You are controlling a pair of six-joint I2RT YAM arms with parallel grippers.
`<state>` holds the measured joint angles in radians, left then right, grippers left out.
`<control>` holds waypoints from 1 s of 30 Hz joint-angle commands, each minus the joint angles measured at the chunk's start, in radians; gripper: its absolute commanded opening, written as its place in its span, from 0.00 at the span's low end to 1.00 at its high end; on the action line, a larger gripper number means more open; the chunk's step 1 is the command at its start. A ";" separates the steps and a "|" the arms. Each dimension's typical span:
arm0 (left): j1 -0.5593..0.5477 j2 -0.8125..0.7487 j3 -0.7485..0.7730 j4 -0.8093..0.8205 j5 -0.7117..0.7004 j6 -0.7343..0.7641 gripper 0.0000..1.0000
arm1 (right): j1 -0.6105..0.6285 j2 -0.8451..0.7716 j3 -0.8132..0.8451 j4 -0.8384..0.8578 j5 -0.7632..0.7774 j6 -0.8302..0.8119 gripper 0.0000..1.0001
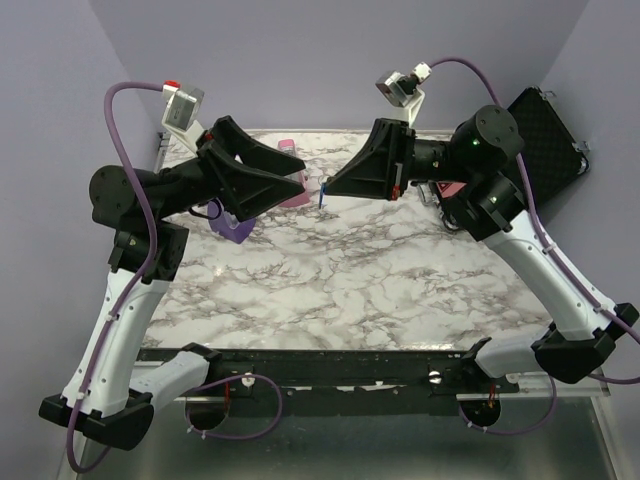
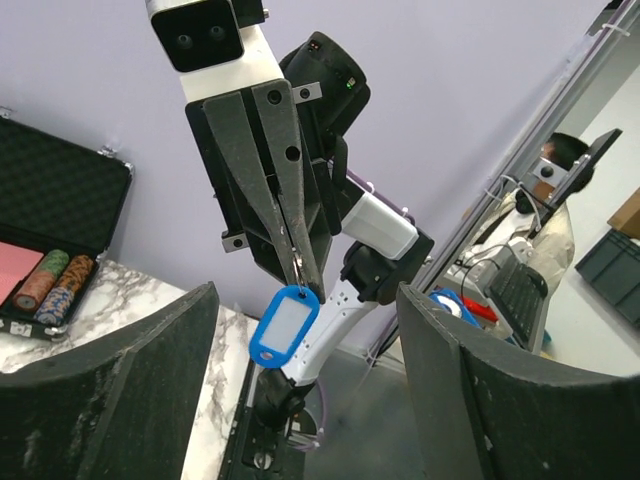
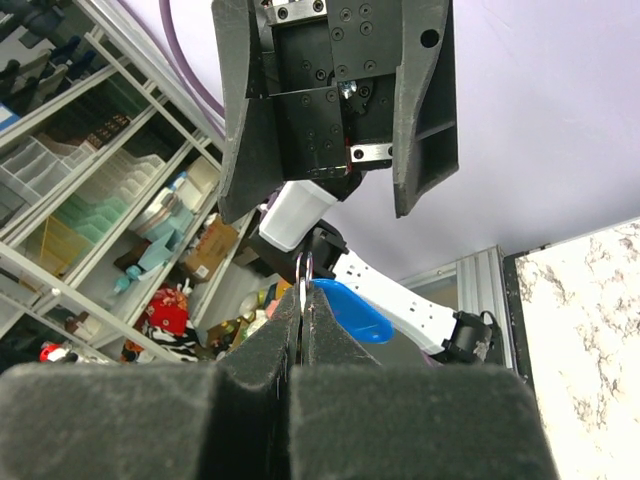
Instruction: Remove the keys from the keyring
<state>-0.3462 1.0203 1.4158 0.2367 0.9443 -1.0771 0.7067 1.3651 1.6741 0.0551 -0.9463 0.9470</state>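
- Plainly, the keys [image 2: 284,325] are a small bright-blue oblong tag with a pale window.
- They hang above the far counter [image 1: 330,290] from the right tool [image 2: 298,262], which is clamped on them; the left tool [image 1: 302,180] gapes just to their left.

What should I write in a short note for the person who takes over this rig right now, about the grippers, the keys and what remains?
The right gripper is shut, pinching the keyring at its tips, in the air above the table.
The left gripper is open and empty, facing the right one.
The keys, a small blue bundle, hang from the ring under the right gripper.
Done: the bundle is off the table, presented to the left gripper.
Left: take the bundle with the left gripper and work the keys off the ring; nothing looks separated yet.
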 commanded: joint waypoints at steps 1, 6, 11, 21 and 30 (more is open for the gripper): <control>0.001 0.006 -0.006 0.052 0.016 -0.024 0.76 | 0.000 0.014 0.006 0.067 0.023 0.024 0.01; -0.007 0.012 0.002 0.018 -0.002 0.011 0.70 | -0.001 0.032 0.016 0.094 0.012 0.042 0.01; -0.025 0.024 0.012 0.010 -0.024 0.023 0.65 | 0.000 0.048 0.026 0.097 -0.002 0.047 0.01; -0.048 0.032 0.043 -0.082 -0.052 0.095 0.46 | 0.000 0.066 0.039 0.103 -0.011 0.052 0.01; -0.066 0.043 0.060 -0.096 -0.072 0.114 0.38 | -0.001 0.069 0.036 0.101 -0.019 0.053 0.01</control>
<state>-0.4019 1.0576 1.4349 0.1585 0.9001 -0.9916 0.7067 1.4242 1.6844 0.1276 -0.9470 0.9947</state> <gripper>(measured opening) 0.402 0.012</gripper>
